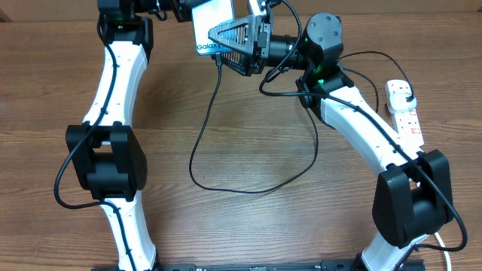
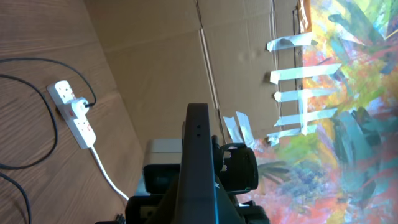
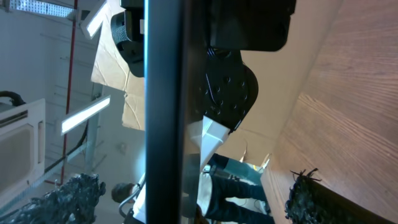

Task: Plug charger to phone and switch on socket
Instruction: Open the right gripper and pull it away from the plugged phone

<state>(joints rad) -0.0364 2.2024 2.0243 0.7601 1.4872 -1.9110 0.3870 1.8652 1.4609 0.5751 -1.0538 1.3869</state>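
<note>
Phone (image 1: 213,22) is held up over the far side of the table (image 1: 248,226), pinched in our left gripper (image 1: 184,10). Our right gripper (image 1: 239,45) stands spread wide at the phone's lower end, gripping nothing. The charger (image 1: 197,143) runs from that end to the socket (image 1: 410,126), where its white plug (image 1: 407,99) sits in an outlet.

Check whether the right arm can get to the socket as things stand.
Probably yes: the right gripper is open, holding nothing, and the socket lies beside that arm's forearm; only the charger cable runs nearby.
</note>
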